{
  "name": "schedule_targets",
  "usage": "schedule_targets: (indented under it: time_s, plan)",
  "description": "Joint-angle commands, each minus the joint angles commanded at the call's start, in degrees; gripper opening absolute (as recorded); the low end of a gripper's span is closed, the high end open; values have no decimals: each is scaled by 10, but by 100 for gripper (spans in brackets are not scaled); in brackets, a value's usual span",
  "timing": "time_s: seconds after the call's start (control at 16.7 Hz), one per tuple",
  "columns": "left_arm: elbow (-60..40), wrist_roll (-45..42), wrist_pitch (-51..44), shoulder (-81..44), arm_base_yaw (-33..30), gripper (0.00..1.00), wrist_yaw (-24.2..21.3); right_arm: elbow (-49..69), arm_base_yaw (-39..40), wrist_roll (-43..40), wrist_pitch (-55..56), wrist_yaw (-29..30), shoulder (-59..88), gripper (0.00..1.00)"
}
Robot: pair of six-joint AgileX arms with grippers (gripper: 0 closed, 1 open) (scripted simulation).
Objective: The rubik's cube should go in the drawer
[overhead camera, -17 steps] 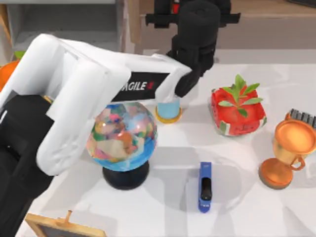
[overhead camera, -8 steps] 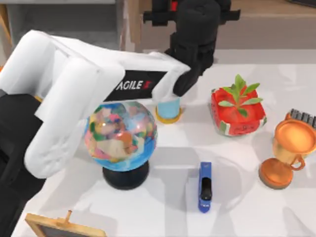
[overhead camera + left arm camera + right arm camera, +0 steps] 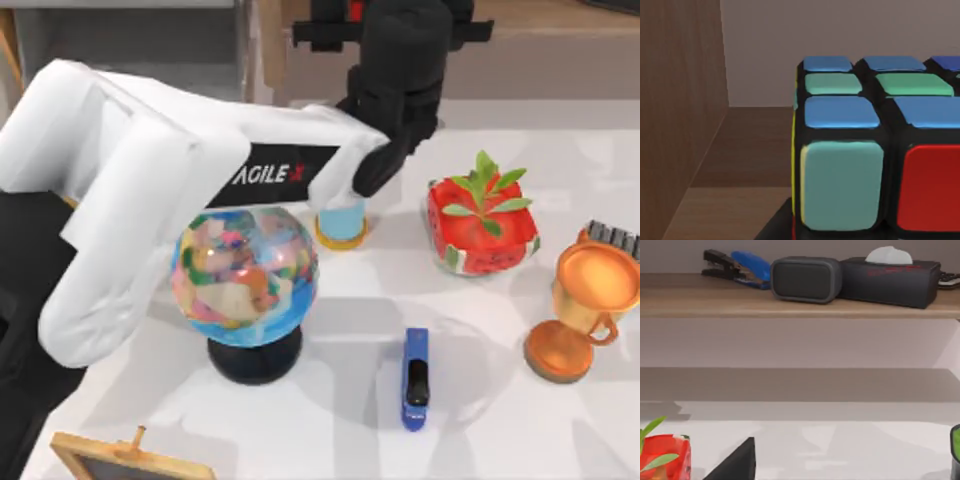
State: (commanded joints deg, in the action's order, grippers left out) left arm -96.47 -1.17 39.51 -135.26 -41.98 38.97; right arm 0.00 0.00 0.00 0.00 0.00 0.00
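My left arm reaches across the table to the back centre, where my left gripper (image 3: pixel 350 18) is over the tan shelf, just right of the drawer's side panel. The gripper is shut on the rubik's cube (image 3: pixel 875 150), whose blue, green and red tiles sit close up in the left wrist view, with one black finger (image 3: pixel 775 225) against its side. A red spot of the cube (image 3: pixel 355 12) peeks out between the black gripper parts. The drawer (image 3: pixel 265 50), grey inside with tan panels, stands at the back left. My right gripper (image 3: pixel 850 455) is parked and open.
A globe (image 3: pixel 245 275) stands under the left forearm, with a blue object on a yellow base behind it. To the right are a watermelon plant pot (image 3: pixel 482 225), a copper trophy (image 3: pixel 585 300) and a blue stapler (image 3: pixel 415 380). A small chalkboard (image 3: pixel 120 460) sits front left.
The left arm's elbow has drifted a little left. The wrist and gripper at the back have barely moved, and the cube is still held.
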Motion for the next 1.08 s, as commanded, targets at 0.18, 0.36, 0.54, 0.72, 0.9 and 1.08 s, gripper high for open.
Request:
schedule_targets:
  time_s: [0.18,0.36,0.54,0.72,0.9,1.08]
  plan:
    - [-28,-20,-30,20,-35,0,-19,0,0,0,0,0,0,100]
    - [-76,-60,-95,63,-80,0,-57,0,0,0,0,0,0,100]
    - [-148,-115,-184,118,-82,0,-101,0,0,0,0,0,0,100]
    - [-238,-178,-287,172,-35,0,-143,0,0,0,0,0,0,100]
    - [-333,-239,-401,223,49,0,-179,0,0,0,0,0,0,100]
    - [-424,-290,-526,264,152,0,-207,0,0,0,0,0,0,100]
